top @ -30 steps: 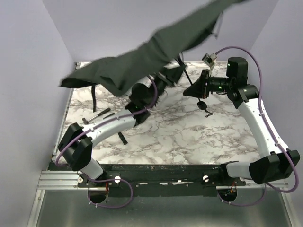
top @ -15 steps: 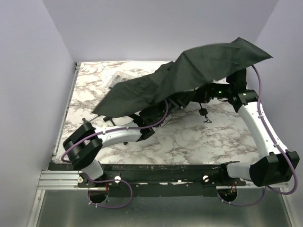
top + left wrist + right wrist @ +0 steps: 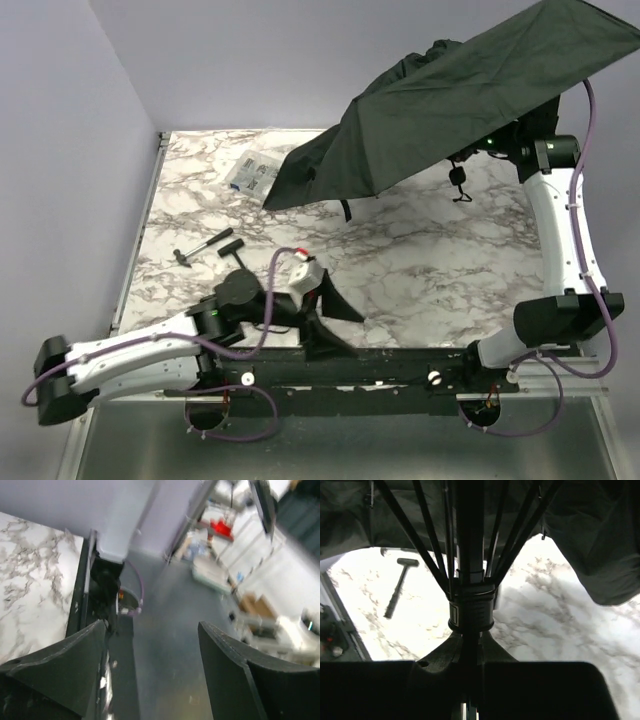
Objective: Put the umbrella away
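Observation:
The umbrella is open, its dark canopy tilted up over the far right corner of the table. In the right wrist view my right gripper is shut on its thin black shaft, just below the runner where the ribs meet. From above, the canopy hides that gripper, and the wrist loop dangles beneath. My left gripper is at the near edge, far from the umbrella. Seen by its own wrist camera, the left gripper is open and empty, facing past the table's edge.
A small black-handled tool lies at mid-left on the marble table and shows again as the tool in the right wrist view. A clear plastic box sits at the far left. Lilac walls enclose three sides.
My left gripper opened and its arm pulled back from under the canopy to the near edge. The right arm swung the umbrella up toward the far right corner, uncovering the table's left side.

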Motion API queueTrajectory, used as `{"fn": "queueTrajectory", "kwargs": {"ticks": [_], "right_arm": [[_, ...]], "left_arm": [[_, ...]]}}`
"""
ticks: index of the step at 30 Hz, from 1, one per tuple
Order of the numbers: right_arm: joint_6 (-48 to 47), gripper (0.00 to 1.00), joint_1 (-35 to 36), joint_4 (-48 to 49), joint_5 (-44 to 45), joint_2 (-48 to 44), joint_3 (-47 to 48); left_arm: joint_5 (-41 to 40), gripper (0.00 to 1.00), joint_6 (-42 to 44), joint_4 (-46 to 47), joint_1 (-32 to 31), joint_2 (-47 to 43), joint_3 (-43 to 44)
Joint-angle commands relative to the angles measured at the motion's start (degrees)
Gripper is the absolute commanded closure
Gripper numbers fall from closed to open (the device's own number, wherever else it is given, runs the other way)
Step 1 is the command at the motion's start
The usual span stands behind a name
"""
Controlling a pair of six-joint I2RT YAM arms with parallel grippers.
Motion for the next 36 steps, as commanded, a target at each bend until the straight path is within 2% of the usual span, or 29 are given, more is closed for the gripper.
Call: {"fn": "queueTrajectory", "kwargs": {"ticks": [1,2,5,8,13,18,24,27,36], "right_arm": [[-12.49,1.00,0.46,-15.21,-1.49,5.28,14.54],[-13.92,1.00,0.67,-17.95,-0.56,6.22,17.79],[-17.11,1.00,0.79,-24.08,1.17,8.06,25.82],[-19.28,1.00,0.79,-24.89,2.31,6.35,25.65],[-26.42,1.00,0.97,-30.51,3.02,5.82,26.29],[-35.22,1.00,1.06,-37.78,8.10,5.43,27.80],[-41.26,1.00,1.06,-40.27,14.21,1.11,25.50],[-42.22,1.00,1.05,-40.31,14.42,-0.58,23.45],[-43.41,1.00,6.23,-40.32,16.79,-2.59,8.21]], "left_arm": [[9.03,0.19,21.56,-31.97,-0.10,-15.21,10.43],[5.75,0.17,25.02,-39.62,0.43,-17.36,13.58],[-0.44,0.15,33.94,-53.82,3.84,-20.21,22.69],[-1.77,0.15,38.54,-58.26,10.76,-21.93,26.89],[-2.71,0.14,40.27,-54.51,22.26,-23.65,25.62],[-1.46,0.13,38.94,-50.11,28.40,-22.74,23.27],[-1.41,0.14,37.92,-46.37,30.16,-23.19,17.43],[-1.33,0.14,37.72,-45.31,30.13,-24.56,14.34],[-0.96,0.13,39.55,-47.36,30.20,-27.85,11.12]]}}
